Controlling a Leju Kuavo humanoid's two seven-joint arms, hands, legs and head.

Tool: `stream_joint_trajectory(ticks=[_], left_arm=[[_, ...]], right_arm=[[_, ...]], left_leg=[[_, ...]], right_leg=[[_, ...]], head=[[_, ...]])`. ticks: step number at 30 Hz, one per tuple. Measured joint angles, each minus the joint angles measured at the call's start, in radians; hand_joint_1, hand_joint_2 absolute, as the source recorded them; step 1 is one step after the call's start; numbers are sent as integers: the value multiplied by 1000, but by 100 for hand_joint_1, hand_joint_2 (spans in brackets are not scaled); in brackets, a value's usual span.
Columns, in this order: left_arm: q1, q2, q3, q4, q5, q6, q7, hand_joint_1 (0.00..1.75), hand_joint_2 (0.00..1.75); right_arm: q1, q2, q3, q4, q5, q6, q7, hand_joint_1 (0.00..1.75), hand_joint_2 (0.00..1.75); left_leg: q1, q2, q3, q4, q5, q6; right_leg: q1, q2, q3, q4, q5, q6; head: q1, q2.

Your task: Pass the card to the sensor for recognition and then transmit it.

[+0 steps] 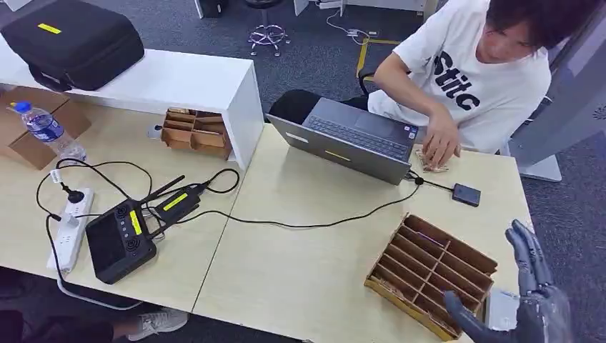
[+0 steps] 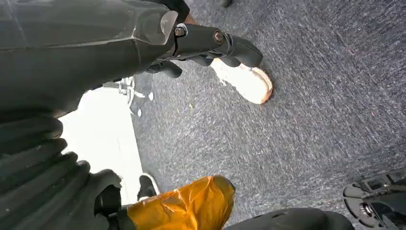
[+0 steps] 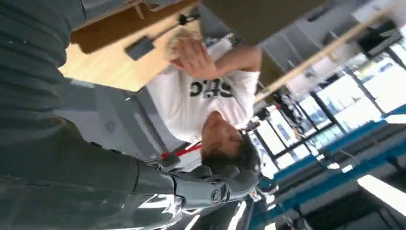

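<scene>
right robot hand (image 1: 532,286) spread, holding nothing, beside brown slotted wooden tray (image 1: 431,274). cards (image 1: 431,161) under person's hand (image 1: 441,143), near small black sensor box (image 1: 466,194). task seemingly unstarted; pickup, scan, handover remain.

Cards (image 1: 431,161): small pale stack flat on table under the person's hand, just right of laptop. Sensor (image 1: 466,194): small dark box, cabled, nearby.
</scene>
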Motion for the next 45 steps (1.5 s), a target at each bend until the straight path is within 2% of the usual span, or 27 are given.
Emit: stream_joint_trajectory(ticks=[4, 10, 16, 24, 30, 45], left_arm=[[0, 0, 0, 0, -6, -2, -1, 0, 175], [-1, 0, 0, 0, -29, -8, -2, 0, 175], [-1, 3, 0, 0, -43, -18, -3, 0, 175], [-4, 9, -10, 0, -46, -39, -8, 0, 175], [-4, 10, -18, 0, -47, -42, -8, 0, 175], [-4, 11, -24, 0, -47, -44, -8, 0, 175]], right_arm=[[14, -4, 50, 21, 26, -35, 20, 0, 175], [-3, -30, 104, 41, 95, -91, 86, 0, 175], [-84, -38, 150, 97, 188, -96, 135, 0, 175], [-264, -38, 167, 300, 286, -76, 207, 0, 175], [-305, -38, 167, 365, 291, -77, 209, 0, 175], [-328, -38, 158, 439, 301, -76, 218, 0, 175]], left_leg=[[0, 0, 0, 0, 0, 0], [0, 0, 0, 0, 0, 0], [0, 1, 0, 0, 1, 0], [0, 0, 1, 0, 1, 0], [0, 0, 0, 0, 1, 0], [0, 0, 0, 0, 1, 0]], right_leg=[[0, 0, 0, 0, 0, 0], [0, 0, 0, 0, 0, 0], [0, 0, 1, 0, 0, 0], [0, 0, 1, 0, 1, 0], [0, 0, 1, 0, 0, 0], [0, 0, 0, 0, 0, 0]], head=[[0, 0], [0, 0], [0, 0], [0, 0], [0, 0], [0, 0]])
